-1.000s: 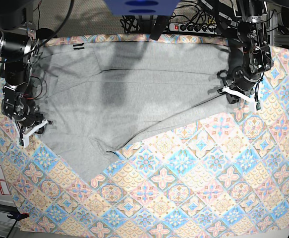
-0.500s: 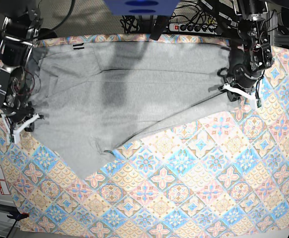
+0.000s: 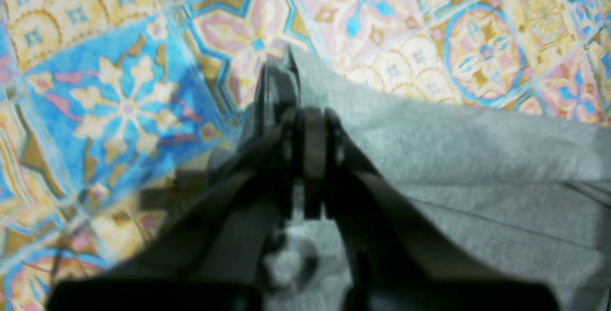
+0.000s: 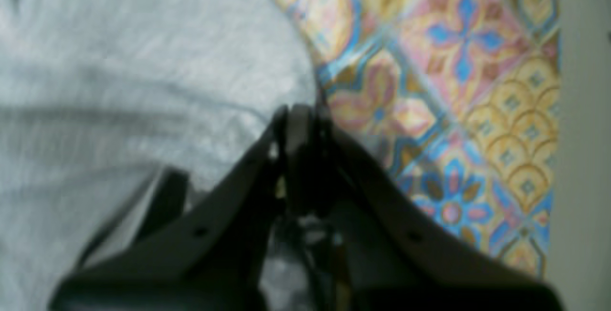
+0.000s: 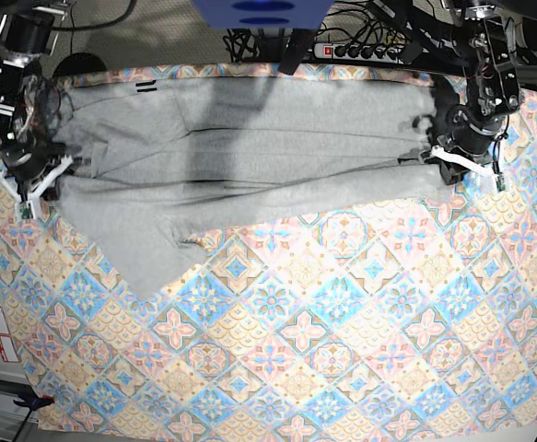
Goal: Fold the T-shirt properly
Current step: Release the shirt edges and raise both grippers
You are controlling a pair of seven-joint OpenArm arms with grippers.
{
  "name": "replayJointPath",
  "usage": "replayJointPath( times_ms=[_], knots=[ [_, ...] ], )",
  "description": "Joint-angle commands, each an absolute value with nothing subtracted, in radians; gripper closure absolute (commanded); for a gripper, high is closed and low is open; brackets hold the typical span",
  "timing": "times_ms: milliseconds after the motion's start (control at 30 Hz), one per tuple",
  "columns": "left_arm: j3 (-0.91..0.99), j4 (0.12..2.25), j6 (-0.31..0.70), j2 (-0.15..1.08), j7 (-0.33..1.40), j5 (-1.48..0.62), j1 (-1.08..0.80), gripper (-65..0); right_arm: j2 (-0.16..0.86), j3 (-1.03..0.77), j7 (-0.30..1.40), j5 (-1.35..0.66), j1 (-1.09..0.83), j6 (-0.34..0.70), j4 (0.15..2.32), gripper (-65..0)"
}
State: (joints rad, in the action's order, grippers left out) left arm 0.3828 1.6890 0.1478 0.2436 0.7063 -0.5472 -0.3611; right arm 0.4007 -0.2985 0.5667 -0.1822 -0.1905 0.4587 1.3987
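A tile-patterned tablecloth (image 5: 342, 322) covers the table. Along its far side lies the grey T-shirt (image 5: 240, 170), stretched between both grippers. The left gripper (image 5: 466, 168) and right gripper (image 5: 30, 187) are each clamped tight on an opposite shirt edge. A fold appears under way; next, both likely lower the cloth evenly, then let go.
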Motion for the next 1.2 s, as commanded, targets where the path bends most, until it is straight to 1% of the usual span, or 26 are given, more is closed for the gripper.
replayJointPath(
  times_ms=[0,133,300,467,667,800,867,967,1000,1067,1100,1167],
  knots=[
    [0.401,1.709,0.145,0.259,0.684,-0.552,-0.366,0.0,0.424,-0.308,0.539,-0.202,-0.193,0.456,1.442,-0.1],
    [0.404,1.709,0.145,0.262,0.684,-0.552,-0.374,0.0,0.426,-0.369,0.541,-0.309,-0.255,0.456,1.478,-0.1],
    [0.406,1.709,0.145,0.297,0.682,-0.552,-0.394,0.0,0.426,-0.433,0.542,-0.417,-0.298,0.456,1.474,-0.1],
    [0.458,1.709,0.145,0.295,0.685,-0.552,-0.398,0.0,0.426,-0.467,0.542,-0.432,-0.312,0.456,1.477,-0.1],
    [0.453,1.705,0.145,0.294,0.687,-0.552,-0.432,0.0,0.424,-0.466,0.545,-0.429,-0.314,0.456,1.471,-0.2],
    [0.453,1.678,0.145,0.289,0.687,-0.550,-0.446,0.0,0.424,-0.464,0.633,-0.427,-0.311,0.456,1.471,-0.4],
    [0.452,1.652,0.145,0.289,0.687,-0.550,-0.443,0.0,0.424,-0.467,0.653,-0.429,-0.311,0.456,1.471,-2.4],
    [0.452,1.641,0.145,0.289,0.687,-0.550,-0.444,0.0,0.423,-0.472,0.650,-0.432,-0.312,0.456,1.478,-7.3],
    [0.452,1.641,0.145,0.289,0.687,-0.550,-0.446,-0.5,0.423,-0.472,0.650,-0.432,-0.309,0.456,1.480,-8.5],
    [0.452,1.639,0.145,0.289,0.687,-0.550,-0.447,-3.6,0.423,-0.481,0.650,-0.432,-0.308,0.456,1.480,-9.9],
    [0.452,1.639,0.145,0.289,0.687,-0.550,-0.453,-5.8,0.420,-0.503,0.650,-0.432,-0.308,0.456,1.480,-10.0],
    [0.452,1.646,0.145,0.289,0.687,-0.550,-0.463,-10.7,0.383,-0.550,0.650,-0.427,-0.306,0.456,1.481,-10.2]
  ],
)
